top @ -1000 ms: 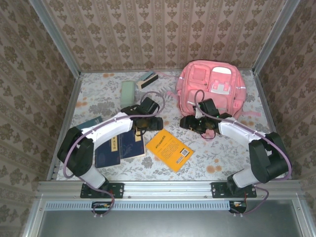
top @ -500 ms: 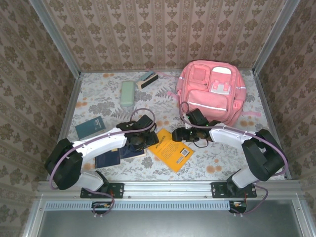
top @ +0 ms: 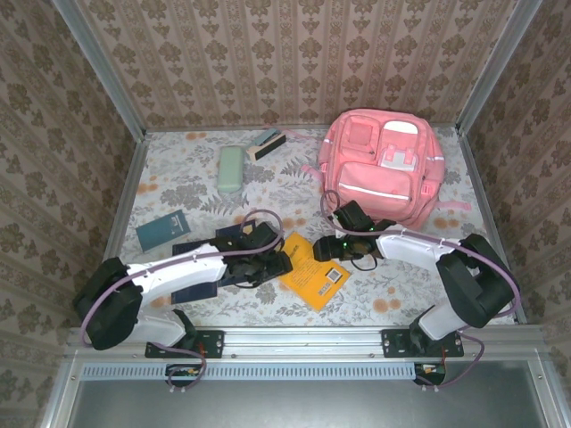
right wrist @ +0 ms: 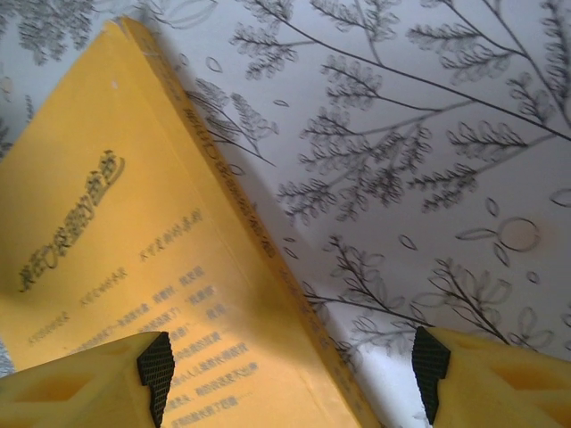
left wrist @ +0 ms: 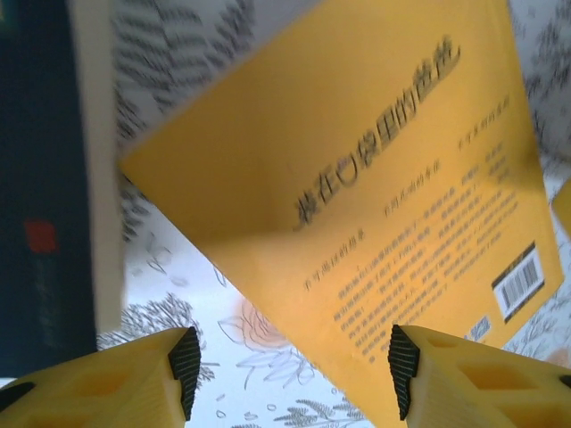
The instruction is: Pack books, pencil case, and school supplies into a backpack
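The left gripper [left wrist: 294, 374] has its jaws spread with nothing pinched. Its fingers [left wrist: 116, 385] are moulded yellow plastic tipped with ribbed black pads [left wrist: 185, 366]. Ahead of them and partly between them lies the glossy orange-yellow paperback [left wrist: 357, 178], back cover up, with dark print and a barcode. Beyond the left-hand finger is the pale cut-page edge of a dark navy book [left wrist: 40, 178]. The right gripper [right wrist: 285, 374] also stands wide and empty. The paperback's lettered spine edge runs diagonally down between its jaws over the matte, leaf-printed tablecloth [right wrist: 428, 160]. The wrist views give print and surface, while the overhead view gives layout. There the two grippers close on the paperback from opposite sides. The soft pink, white-trimmed backpack [top: 379, 169] lies beyond the right jaws. The rounded mint pencil case [top: 231, 168], stapler-like block [top: 268, 143] and flat teal booklet [top: 163, 229] lie well beyond the left.
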`<action>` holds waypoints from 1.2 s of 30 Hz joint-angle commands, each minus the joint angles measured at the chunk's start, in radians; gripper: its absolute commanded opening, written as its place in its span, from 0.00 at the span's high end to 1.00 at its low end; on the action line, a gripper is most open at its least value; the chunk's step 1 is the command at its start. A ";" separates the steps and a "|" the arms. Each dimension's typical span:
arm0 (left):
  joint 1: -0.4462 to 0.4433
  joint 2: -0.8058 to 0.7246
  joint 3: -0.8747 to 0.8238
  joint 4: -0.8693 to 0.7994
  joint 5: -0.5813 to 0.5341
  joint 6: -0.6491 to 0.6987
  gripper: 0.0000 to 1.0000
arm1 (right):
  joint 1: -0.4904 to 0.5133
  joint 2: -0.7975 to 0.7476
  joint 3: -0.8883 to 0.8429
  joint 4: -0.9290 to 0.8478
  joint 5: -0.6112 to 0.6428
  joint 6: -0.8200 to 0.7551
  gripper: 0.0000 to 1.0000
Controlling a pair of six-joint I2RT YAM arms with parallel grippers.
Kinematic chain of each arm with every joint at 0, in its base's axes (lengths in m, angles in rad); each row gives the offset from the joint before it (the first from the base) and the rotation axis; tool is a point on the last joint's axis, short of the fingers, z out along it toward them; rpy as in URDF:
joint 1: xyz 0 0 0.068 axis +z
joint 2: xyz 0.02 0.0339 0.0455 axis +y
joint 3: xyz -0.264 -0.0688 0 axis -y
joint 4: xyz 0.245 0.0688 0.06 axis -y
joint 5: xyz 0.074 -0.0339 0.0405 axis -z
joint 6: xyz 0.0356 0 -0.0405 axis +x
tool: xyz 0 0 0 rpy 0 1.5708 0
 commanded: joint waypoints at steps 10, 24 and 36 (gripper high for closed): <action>-0.116 0.190 0.046 0.051 -0.094 -0.211 0.57 | -0.008 0.031 -0.032 0.012 -0.059 -0.018 0.26; -0.025 0.296 0.136 -0.083 -0.145 0.002 0.77 | 0.002 0.062 -0.048 0.046 -0.191 0.017 0.30; 0.068 0.318 0.154 -0.057 -0.093 0.180 0.80 | 0.008 0.102 -0.069 0.199 -0.321 0.146 0.31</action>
